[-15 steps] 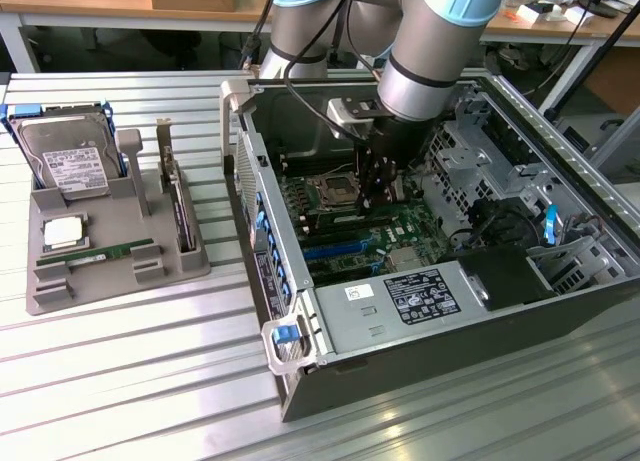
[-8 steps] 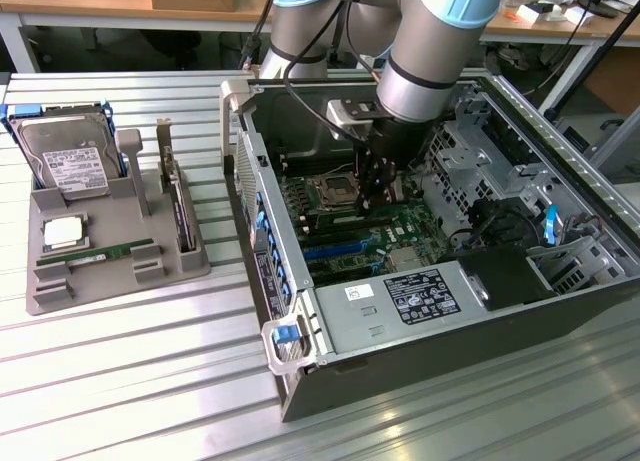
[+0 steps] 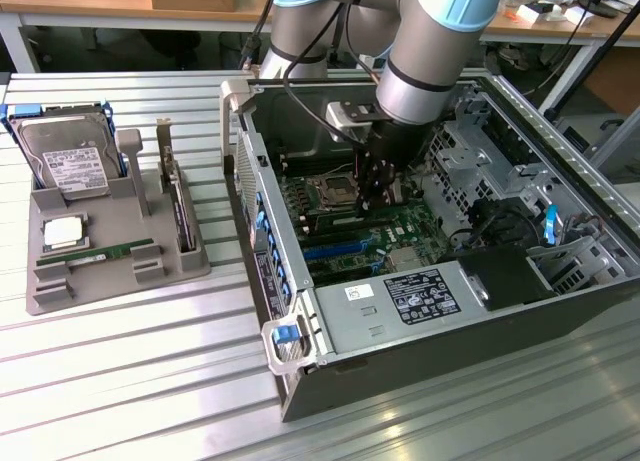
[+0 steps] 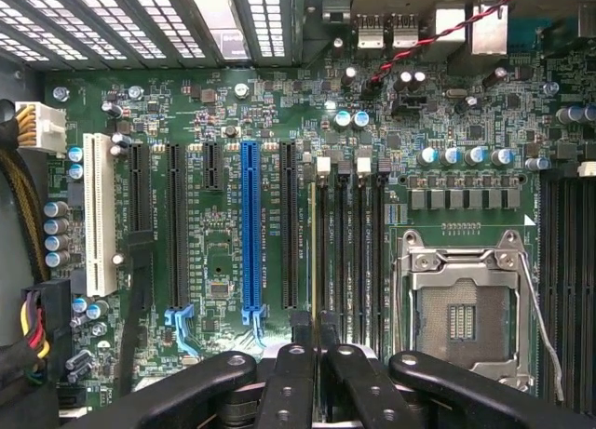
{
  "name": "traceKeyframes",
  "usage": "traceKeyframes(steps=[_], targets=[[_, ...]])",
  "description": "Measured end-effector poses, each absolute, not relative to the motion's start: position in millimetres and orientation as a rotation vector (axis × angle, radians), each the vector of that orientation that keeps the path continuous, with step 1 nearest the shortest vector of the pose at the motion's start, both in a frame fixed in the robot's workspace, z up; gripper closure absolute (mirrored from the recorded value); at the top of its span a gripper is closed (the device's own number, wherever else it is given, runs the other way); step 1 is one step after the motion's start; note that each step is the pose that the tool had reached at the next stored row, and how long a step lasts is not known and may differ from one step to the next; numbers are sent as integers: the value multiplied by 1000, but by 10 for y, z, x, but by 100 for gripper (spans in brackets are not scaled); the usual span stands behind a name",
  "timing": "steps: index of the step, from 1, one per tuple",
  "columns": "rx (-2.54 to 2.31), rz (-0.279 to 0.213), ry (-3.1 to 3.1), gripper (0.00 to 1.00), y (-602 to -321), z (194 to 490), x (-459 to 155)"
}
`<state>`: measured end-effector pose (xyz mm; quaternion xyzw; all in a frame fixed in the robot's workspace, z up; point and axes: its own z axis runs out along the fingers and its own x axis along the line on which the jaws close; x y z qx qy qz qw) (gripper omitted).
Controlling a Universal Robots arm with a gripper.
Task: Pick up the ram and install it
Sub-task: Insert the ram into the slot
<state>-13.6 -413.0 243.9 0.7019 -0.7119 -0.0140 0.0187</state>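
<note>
Exterior view: one arm (image 3: 430, 41) reaches down into one open computer case (image 3: 420, 351), and its gripper (image 3: 375, 186) hangs low over the green board, just beside the processor socket. To the exterior view's left stands one grey tray (image 3: 45, 296) on the metal table (image 3: 130, 381). It carries one hard drive (image 3: 70, 161), one square chip (image 3: 65, 233), one upright card (image 3: 180, 216) and one ram (image 3: 120, 249). The ram stands on its long edge near the tray's front. Its long axis runs across the tray, one end toward the case, and it is well apart from the gripper.

Wrist view: the fingertips (image 4: 300, 328) stand narrow, almost together, over a bank of four black memory slots (image 4: 341, 261). One thin pale-green edge (image 4: 313, 252) runs between the fingertips, lengthwise along the first slot. Whether they pinch it cannot be told. Beside the bank sit one socket (image 4: 461, 308), one blue slot (image 4: 250, 224) and one white slot (image 4: 98, 215).
</note>
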Motion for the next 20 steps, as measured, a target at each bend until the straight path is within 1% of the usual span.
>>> traceKeyframes(steps=[5, 12, 20], targets=[[2179, -44, -2211, 88, -4124, 2427, -136], [2180, -42, -2207, 88, -4040, 2423, -138], [2180, -42, -2207, 88, -4039, 2406, -154]])
